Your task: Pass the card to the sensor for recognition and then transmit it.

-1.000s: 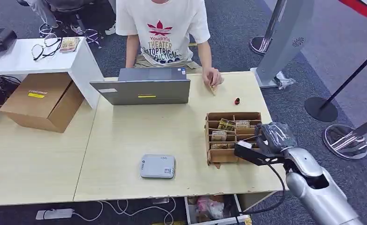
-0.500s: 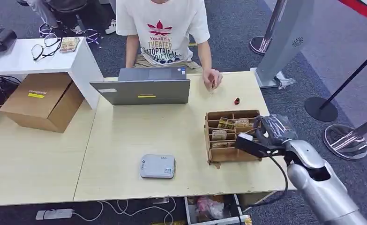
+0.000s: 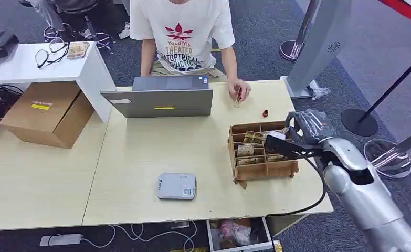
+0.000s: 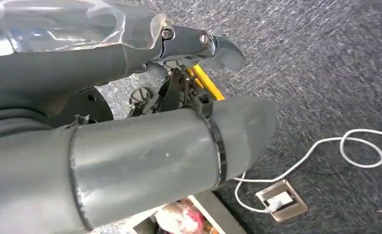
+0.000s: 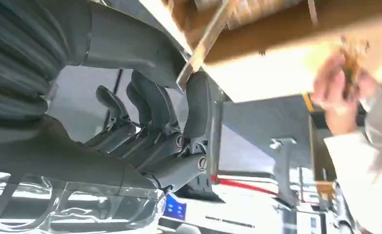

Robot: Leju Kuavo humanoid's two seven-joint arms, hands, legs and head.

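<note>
The right hand (image 3: 297,137), fingers spread and holding nothing, reaches over the card box (image 3: 261,152) near the desk's right edge; the cards (image 3: 253,138) lie just left.

Left hand (image 4: 189,73) above grey carpet (image 4: 325,73), white cable (image 4: 345,151) looping there

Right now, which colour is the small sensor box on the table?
Light grey, the sensor box shows best in the head view.
</note>
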